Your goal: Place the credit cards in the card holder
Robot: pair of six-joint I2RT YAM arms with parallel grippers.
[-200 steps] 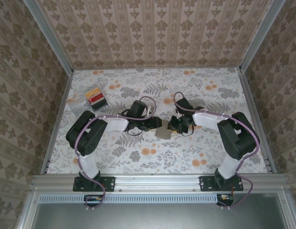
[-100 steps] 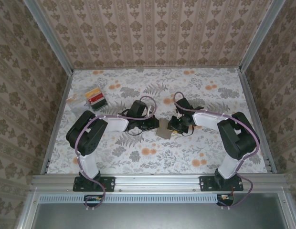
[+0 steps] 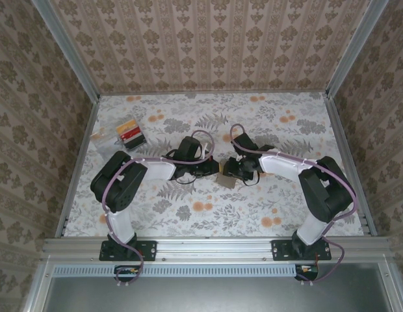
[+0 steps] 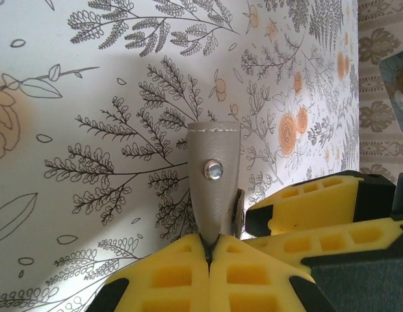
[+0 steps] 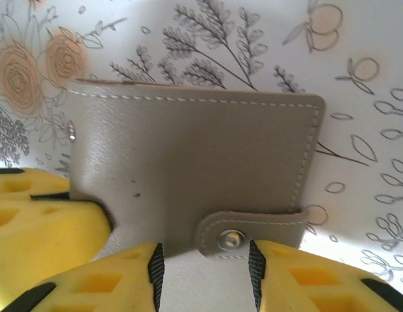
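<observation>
1. The grey-taupe card holder lies folded about the middle of the floral-covered table, with both arms reaching in on it from either side.
2. The left gripper comes at the holder from the left-edge side. In the left wrist view its yellow fingers are pressed together on the holder's folded spine. The spine stands up out of the clamped tips, its metal stud facing the camera.
3. The right gripper meets the holder from the right-edge side. In the right wrist view its jaws stand moderately apart, one fingertip on each side of the snap tab, and they are not closed on it.
4. The same view shows the card holder flat on the cloth, with white stitching along its edges and the tab fastened over its near edge. A yellow finger of the left gripper touches its left side.
5. The credit cards, with red, orange-yellow and black among them, sit in a clear box near the table's far left corner, well apart from the holder.
</observation>
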